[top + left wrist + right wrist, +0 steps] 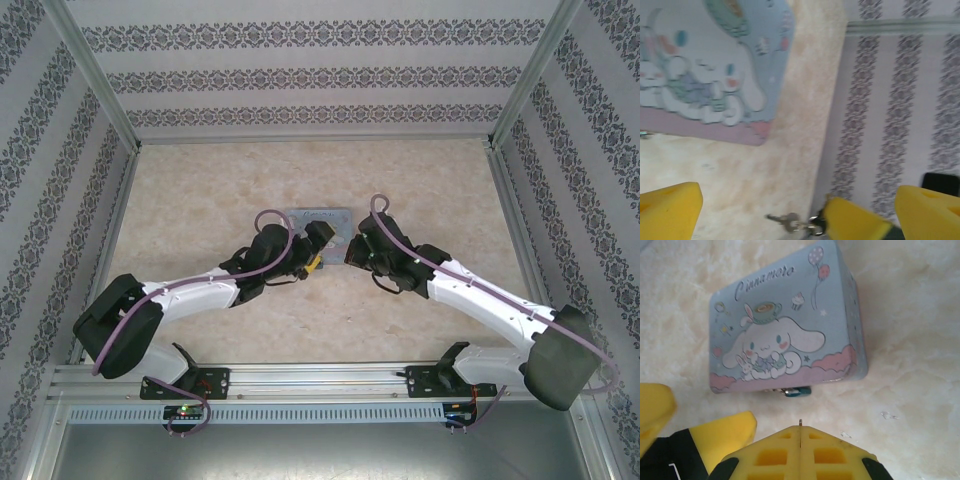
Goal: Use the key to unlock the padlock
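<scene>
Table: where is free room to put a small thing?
Free: the table strip between the tin and the back wall; patches along left wall and right wall. Crowded: around the tin, where left arm and right arm meet.

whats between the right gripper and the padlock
Just bare table: in the right wrist view, a pale strip of it separates the right gripper from the padlock at the tin's near edge.
</scene>
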